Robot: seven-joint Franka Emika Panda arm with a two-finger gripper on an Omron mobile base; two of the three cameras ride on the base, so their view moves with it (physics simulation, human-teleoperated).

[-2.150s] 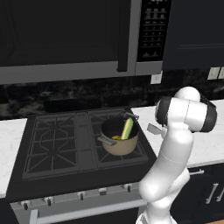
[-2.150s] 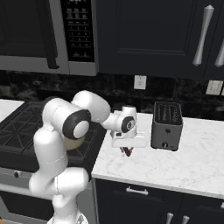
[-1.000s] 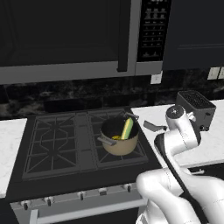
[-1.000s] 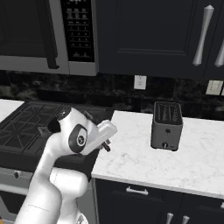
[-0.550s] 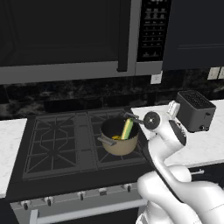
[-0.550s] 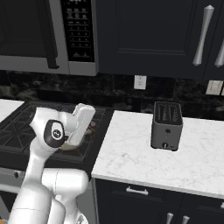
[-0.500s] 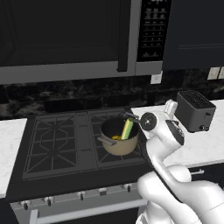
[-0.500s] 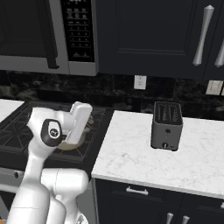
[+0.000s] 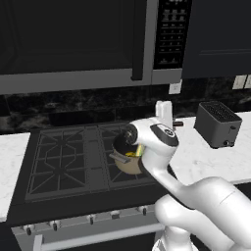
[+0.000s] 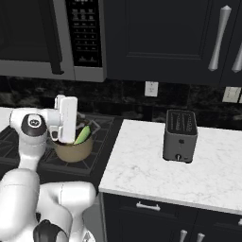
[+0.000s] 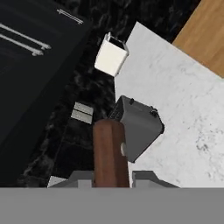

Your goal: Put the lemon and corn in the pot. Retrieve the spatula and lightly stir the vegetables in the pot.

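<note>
The tan pot point(image 9: 126, 165) point(image 10: 72, 151) stands on the front right burner of the stove, half hidden by my arm. The yellow-green corn point(image 10: 83, 134) leans out over the pot's rim. A bit of yellow point(image 9: 132, 154) shows inside the pot; I cannot tell whether it is the lemon. My gripper point(image 11: 111, 177) is shut on the brown handle of the spatula point(image 11: 109, 151), which points toward the toaster. The white hand point(image 9: 163, 114) point(image 10: 66, 118) hovers just above the pot's right side. The spatula's blade is hidden.
A dark grey toaster point(image 9: 217, 124) point(image 10: 180, 128) point(image 11: 140, 124) sits on the white marble counter point(image 10: 151, 170) right of the stove. A white container point(image 11: 111, 56) stands at the counter's back. The microwave point(image 9: 73, 39) hangs above the black stove point(image 9: 63, 162).
The arm has swung left from the counter beside the stove to the pot. The hand has risen from low over the counter to just above the pot, and the jaws closed a little more.
</note>
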